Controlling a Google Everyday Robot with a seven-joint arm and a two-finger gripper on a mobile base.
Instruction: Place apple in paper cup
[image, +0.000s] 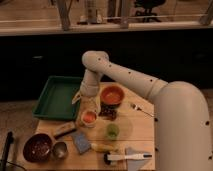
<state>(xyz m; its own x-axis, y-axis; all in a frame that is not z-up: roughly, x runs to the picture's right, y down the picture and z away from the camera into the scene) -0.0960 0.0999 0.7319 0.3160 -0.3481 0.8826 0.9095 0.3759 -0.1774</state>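
Note:
The paper cup (89, 120) is a small pale cup standing on the wooden table (135, 125), just left of centre. An orange-red round thing, the apple (89, 117), shows inside the cup's mouth. My gripper (87, 104) hangs at a tilt from the white arm, well above the height of the cup. The gripper does not touch the apple.
An orange bowl (112, 95) stands right of the gripper. A green cup (112, 131), a fork (138, 107), a blue sponge (80, 142), a banana (102, 147), a metal cup (60, 149) and a dark bowl (37, 146) lie around. A green tray (56, 95) sits at the left.

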